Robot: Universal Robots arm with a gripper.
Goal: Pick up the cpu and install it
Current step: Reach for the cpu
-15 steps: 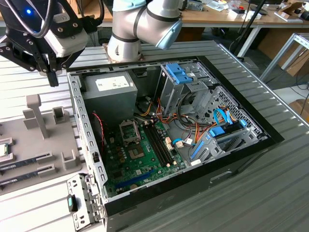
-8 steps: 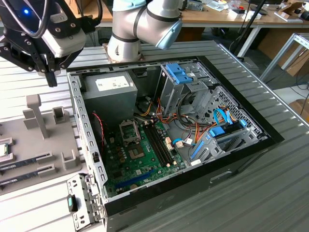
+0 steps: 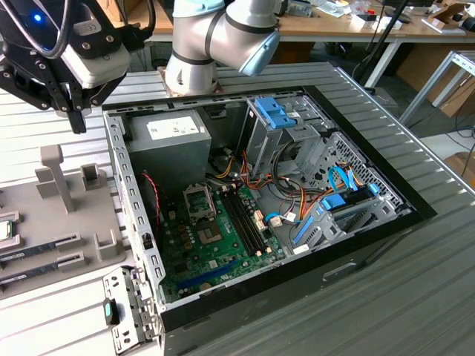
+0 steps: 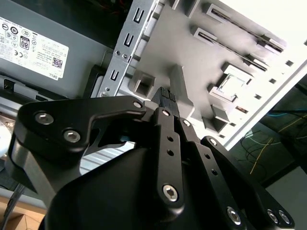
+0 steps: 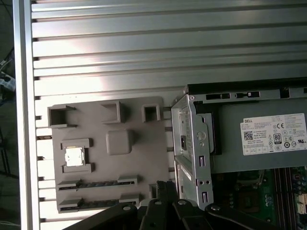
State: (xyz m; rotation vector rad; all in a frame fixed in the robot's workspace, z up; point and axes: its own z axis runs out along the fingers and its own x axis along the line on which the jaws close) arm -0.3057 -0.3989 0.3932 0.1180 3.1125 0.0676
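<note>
The cpu (image 5: 73, 156) is a small silver square with a green rim. It lies in a recess of the grey fixture plate (image 5: 139, 158) outside the computer case; it also shows in the second wrist view (image 4: 233, 86) and at the exterior view's left edge (image 3: 6, 230). My gripper (image 3: 76, 122) hangs above the plate's far end, beside the case wall and well apart from the cpu. Its black fingers (image 4: 165, 103) are shut with nothing between them, and their tips (image 5: 163, 186) are over the plate's edge. The hinged socket frame (image 3: 199, 199) sits on the green motherboard inside the case.
The open computer case (image 3: 356, 245) holds a grey power supply (image 3: 174, 137), blue drive brackets (image 3: 276, 115) and cables. Two memory sticks (image 5: 91, 184) lie in slots on the fixture plate, and grey posts (image 3: 56, 174) rise from it. All of this rests on a ribbed metal table (image 5: 144, 48).
</note>
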